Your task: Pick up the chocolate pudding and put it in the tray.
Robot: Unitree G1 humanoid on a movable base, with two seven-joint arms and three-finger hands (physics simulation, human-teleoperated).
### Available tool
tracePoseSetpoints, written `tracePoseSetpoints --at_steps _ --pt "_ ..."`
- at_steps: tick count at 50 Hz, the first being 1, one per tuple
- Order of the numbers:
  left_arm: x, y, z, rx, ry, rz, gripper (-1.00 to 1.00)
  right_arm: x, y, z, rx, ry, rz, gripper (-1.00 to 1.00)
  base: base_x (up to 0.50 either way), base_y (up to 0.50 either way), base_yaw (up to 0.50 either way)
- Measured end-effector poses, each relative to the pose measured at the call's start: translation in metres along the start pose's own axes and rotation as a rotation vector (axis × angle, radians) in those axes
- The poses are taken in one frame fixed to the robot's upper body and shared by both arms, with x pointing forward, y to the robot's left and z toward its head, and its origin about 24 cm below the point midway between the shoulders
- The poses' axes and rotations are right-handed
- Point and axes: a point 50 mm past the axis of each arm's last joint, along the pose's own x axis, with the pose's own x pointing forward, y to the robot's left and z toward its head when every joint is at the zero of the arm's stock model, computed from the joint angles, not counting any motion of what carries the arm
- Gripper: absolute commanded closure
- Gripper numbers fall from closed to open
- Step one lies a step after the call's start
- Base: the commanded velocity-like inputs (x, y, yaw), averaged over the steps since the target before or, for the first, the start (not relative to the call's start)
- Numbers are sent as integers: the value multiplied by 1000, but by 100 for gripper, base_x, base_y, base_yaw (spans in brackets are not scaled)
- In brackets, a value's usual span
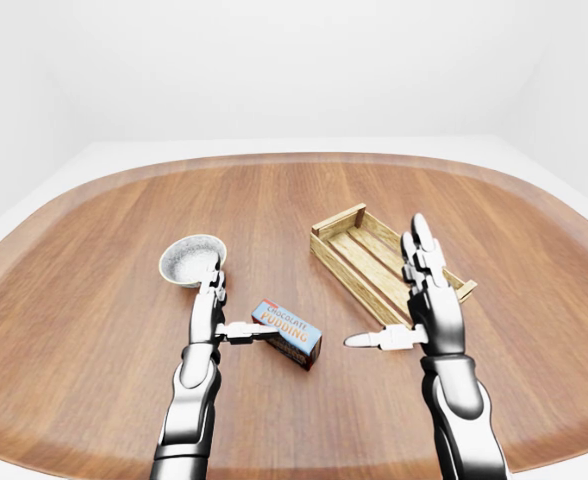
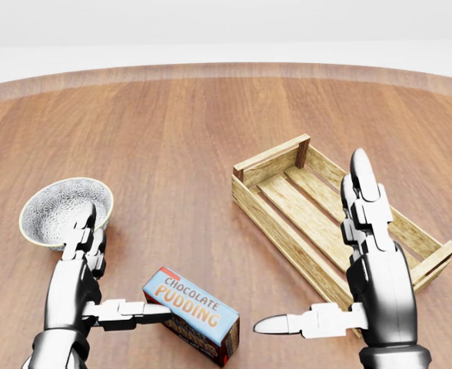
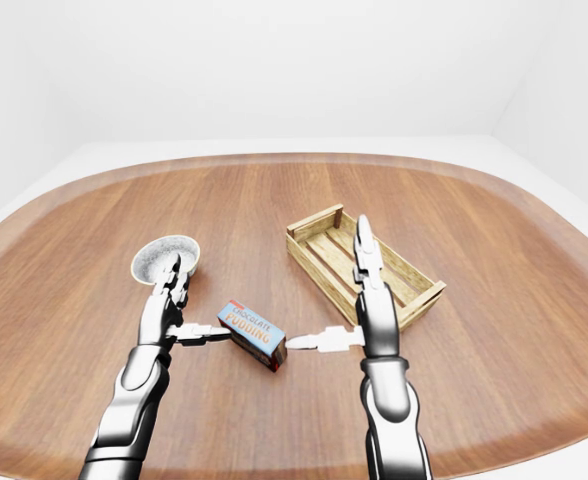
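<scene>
Left robot hand thumb touches box labelled "CHOCOLATE PUDDING".

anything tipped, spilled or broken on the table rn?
Nothing stands out. The chocolate pudding box lies flat and intact between the open hands, the wooden tray sits level with nothing in it, and the speckled bowl is upright. Both sit angled to the table edge, nothing more.

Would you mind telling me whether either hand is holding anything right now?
Nothing is held. The left hand is open, its thumb at the chocolate pudding box's left end; the right hand is open, apart.
</scene>
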Motion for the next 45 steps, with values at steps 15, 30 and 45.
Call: tracePoseSetpoints --at_steps 15,30,45 --pt "-4 -3 6 -3 -48 -22 -100 -1 0 0 -5 4 -3 -100 0 0 0" --pt "-8 -5 7 -3 -60 -34 -100 -6 0 -6 -5 38 -9 -100 0 0 0" --pt "-10 -5 7 -2 -60 -39 -100 -17 10 -29 -7 152 7 -100 0 0 0"
